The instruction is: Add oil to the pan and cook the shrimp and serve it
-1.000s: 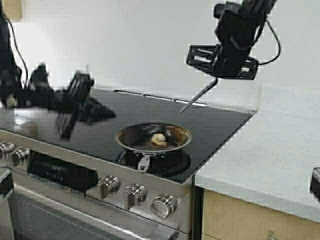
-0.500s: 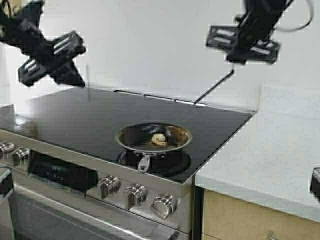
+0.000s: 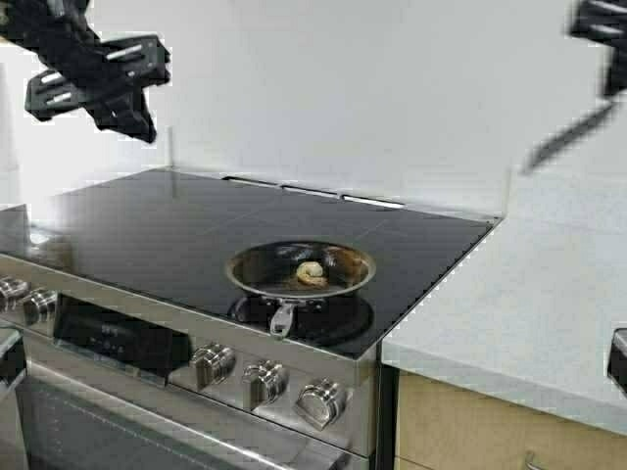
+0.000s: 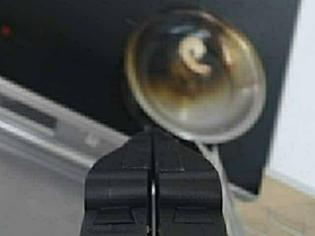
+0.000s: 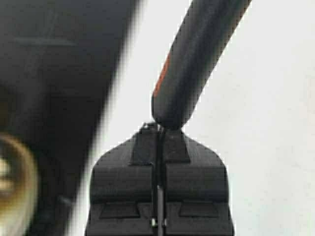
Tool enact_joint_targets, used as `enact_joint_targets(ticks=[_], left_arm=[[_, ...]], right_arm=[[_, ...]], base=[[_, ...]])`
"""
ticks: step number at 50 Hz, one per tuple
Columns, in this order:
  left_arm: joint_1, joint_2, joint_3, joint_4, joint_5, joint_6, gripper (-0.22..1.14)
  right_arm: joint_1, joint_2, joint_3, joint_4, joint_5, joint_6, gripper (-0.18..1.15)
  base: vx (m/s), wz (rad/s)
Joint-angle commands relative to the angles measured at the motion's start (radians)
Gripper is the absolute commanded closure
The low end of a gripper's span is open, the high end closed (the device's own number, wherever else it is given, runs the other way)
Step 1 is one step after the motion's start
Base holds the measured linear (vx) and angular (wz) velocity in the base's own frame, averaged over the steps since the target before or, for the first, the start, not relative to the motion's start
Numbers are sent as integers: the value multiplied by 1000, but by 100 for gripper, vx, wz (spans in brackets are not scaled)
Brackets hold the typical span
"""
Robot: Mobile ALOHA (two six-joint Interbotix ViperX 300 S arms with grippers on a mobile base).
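We see the pan (image 3: 301,268) sitting on the near right burner of a black glass stove (image 3: 147,230), its short handle (image 3: 283,318) pointing toward the near edge above a row of silver knobs (image 3: 265,382). The shrimp (image 3: 312,274), a small pale curl, lies near the middle of the pan's browned inside; the left wrist view shows it from above as a whitish curl on the dark base. Our left claw (image 3: 132,117) hangs high over the far left corner of the stove, well apart from the pan, and in its wrist view the two black fingers (image 4: 123,184) meet along a thin seam with nothing between them. Our right claw (image 5: 158,129) is high at the far right, over the pale worktop (image 3: 529,294) beside the stove, and only partly in the high view. Its fingers are pressed together on the end of a dark utensil (image 5: 197,54), which carries a thin orange-red streak along one side. In the high view that utensil shows as a blurred dark bar slanting down and to the left against the white wall (image 3: 343,88). A light wooden cabinet front (image 3: 480,426) sits under the worktop at the near right.
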Motion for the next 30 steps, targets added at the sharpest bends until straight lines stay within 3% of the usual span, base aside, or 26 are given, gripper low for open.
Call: enact_joint_targets(ticks=[1, 18, 30], left_arm=[[-3, -25, -18, 8, 6, 2, 87], [-3, -25, -34, 6, 6, 2, 87], [-3, -21, -31, 8, 6, 2, 87]], right_arm=[[-144, -25, -31, -86, 124, 3, 90], [-362, 81, -15, -199, 242, 11, 90], [-420, 193, -15, -264, 249, 11, 90]], base=[[0, 0], [0, 0], [0, 0]])
